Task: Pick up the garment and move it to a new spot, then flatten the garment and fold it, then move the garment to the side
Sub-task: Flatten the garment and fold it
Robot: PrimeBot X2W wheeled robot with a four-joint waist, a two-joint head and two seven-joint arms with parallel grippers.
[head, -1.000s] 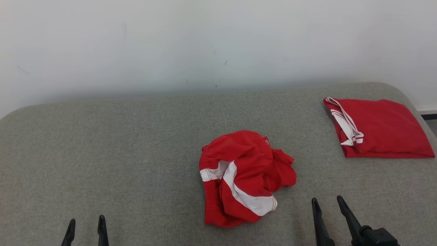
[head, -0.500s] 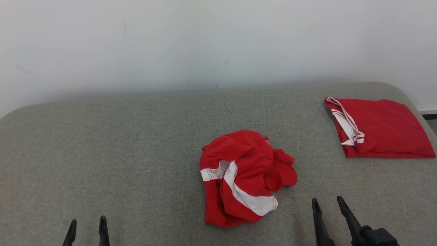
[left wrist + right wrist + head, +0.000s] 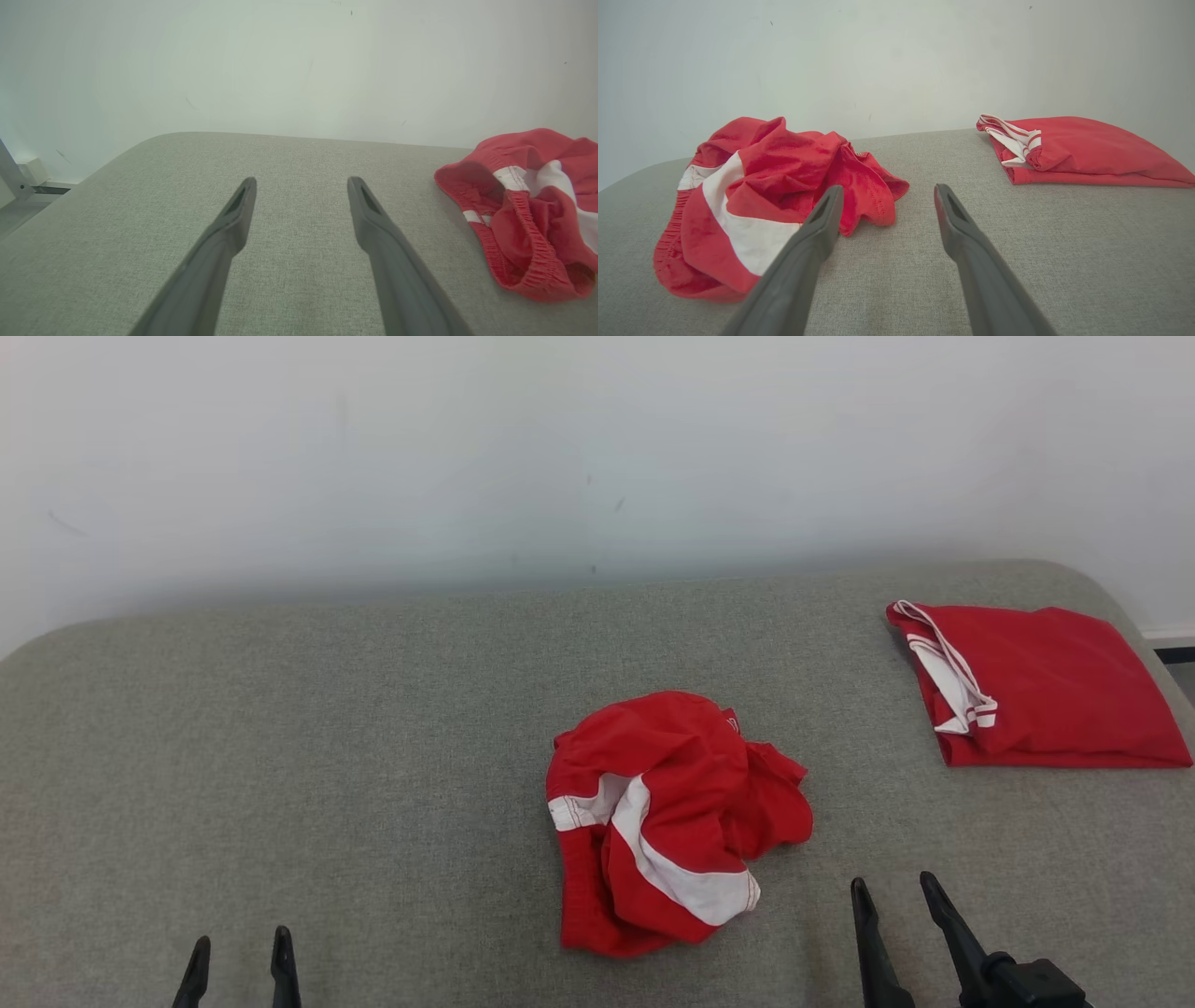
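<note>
Grey cushion (image 3: 373,756): crumpled garment (image 3: 672,821); left gripper (image 3: 240,938), right gripper (image 3: 892,879) apart, empty; right wrist view adds folded garment (image 3: 1087,149).

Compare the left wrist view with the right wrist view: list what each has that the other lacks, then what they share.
Left wrist view, not the right: the left gripper, jaws open, a small white box low by the wall, and the elastic waistband of the crumpled garment. Right wrist view, not the left: the right gripper, jaws open, and a folded red garment lying apart from the crumpled one. Both: the crumpled garment, red with white, the grey padded surface and the white wall.
</note>
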